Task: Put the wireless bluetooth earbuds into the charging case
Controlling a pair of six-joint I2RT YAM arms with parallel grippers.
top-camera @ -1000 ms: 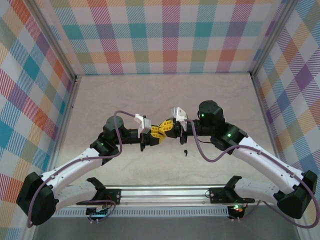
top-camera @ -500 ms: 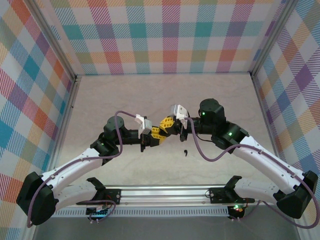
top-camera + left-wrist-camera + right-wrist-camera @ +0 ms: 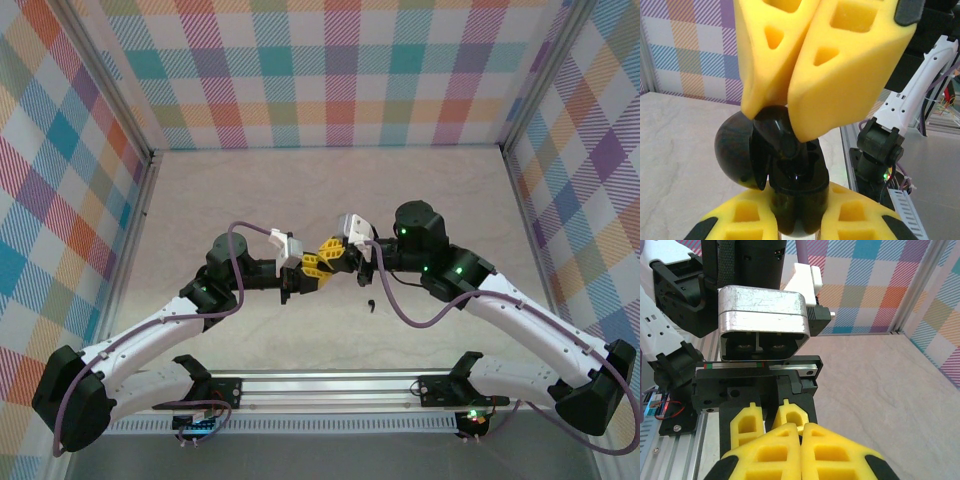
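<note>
Near black earbud (image 3: 370, 304), left gripper (image 3: 320, 263) meets right gripper (image 3: 331, 251).

I see plaid walls (image 3: 330, 70): teal, orange, pink, purple and yellow bands on white. Table (image 3: 250, 190) is beige with faint marbling. Arms (image 3: 150, 335) are white with black joints, purple cables (image 3: 248, 224), green lights (image 3: 459, 268). Left gripper (image 3: 316, 266) and right gripper (image 3: 331, 249) are both yellow on black mounts. Charging case (image 3: 795, 190) is glossy black. Earbud (image 3: 371, 305) on the near table is black. Camera housing (image 3: 762, 315) is scuffed silver.
</note>
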